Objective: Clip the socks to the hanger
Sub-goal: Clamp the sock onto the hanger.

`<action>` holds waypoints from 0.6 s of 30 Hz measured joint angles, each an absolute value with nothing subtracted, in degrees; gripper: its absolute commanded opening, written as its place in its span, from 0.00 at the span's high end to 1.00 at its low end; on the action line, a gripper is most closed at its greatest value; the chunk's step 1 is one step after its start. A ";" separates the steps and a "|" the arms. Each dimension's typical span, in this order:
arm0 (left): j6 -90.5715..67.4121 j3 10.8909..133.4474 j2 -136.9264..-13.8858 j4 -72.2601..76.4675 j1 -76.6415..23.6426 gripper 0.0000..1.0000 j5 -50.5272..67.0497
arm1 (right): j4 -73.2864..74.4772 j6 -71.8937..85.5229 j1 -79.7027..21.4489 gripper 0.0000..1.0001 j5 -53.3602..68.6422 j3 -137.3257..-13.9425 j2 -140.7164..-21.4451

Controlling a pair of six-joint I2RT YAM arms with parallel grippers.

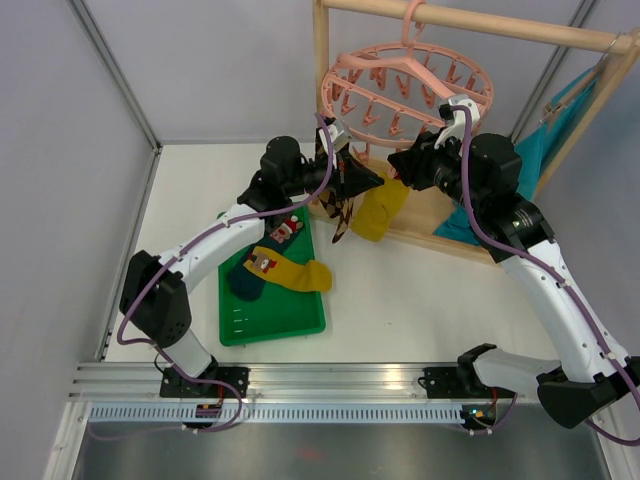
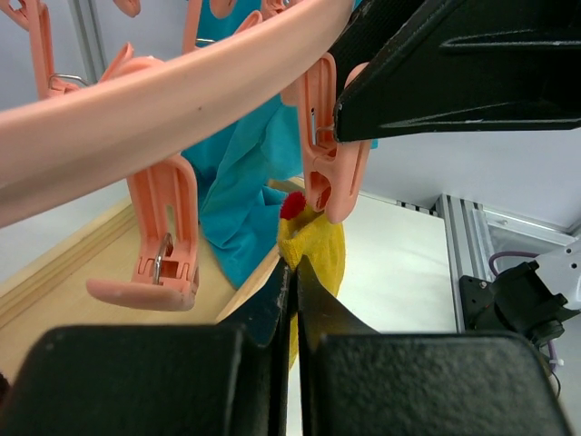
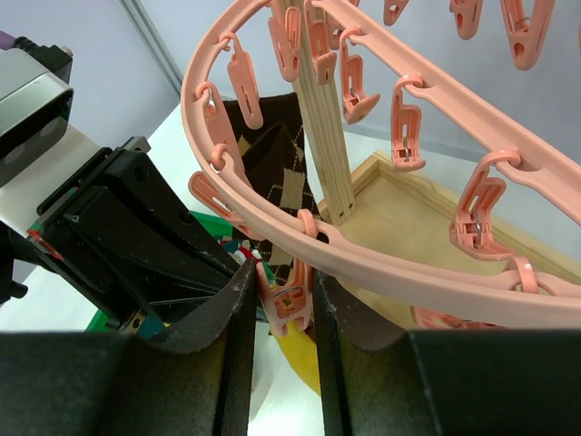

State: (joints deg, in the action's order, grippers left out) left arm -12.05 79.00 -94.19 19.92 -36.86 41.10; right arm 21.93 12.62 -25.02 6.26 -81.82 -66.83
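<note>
The pink hanger hangs from the wooden rack. My left gripper is shut on the top of a mustard-yellow sock and holds it up under the hanger's ring; its jaws pinch the sock just below a pink clip. My right gripper is shut on that clip, one finger on each side, with the yellow sock right beneath. A brown argyle sock hangs from the ring beside it and shows in the right wrist view.
A green tray at front left holds a dark teal sock and a mustard-yellow one, each with a red-white figure. The wooden rack with its base board stands behind. A large teal cloth hangs at the right.
</note>
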 measured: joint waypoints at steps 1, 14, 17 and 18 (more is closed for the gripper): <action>-12.10 79.00 -94.19 19.92 -36.86 0.98 41.12 | 21.93 12.62 -25.02 1.00 6.31 -81.82 -66.83; -12.19 79.00 -94.19 19.86 -36.86 0.98 41.76 | 21.89 12.62 -25.02 1.00 6.70 -81.80 -66.83; -12.29 79.02 -94.19 19.86 -36.86 0.98 42.19 | 21.85 12.64 -25.02 1.00 6.76 -81.80 -66.83; -12.36 79.02 -94.19 19.86 -36.86 0.98 42.19 | 21.85 12.64 -25.02 1.00 6.81 -81.80 -66.83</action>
State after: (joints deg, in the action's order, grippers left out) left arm -12.36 79.02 -94.19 19.86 -36.86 42.19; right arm 21.85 12.64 -25.02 6.81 -81.80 -66.83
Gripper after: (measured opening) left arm 0.030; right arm 0.338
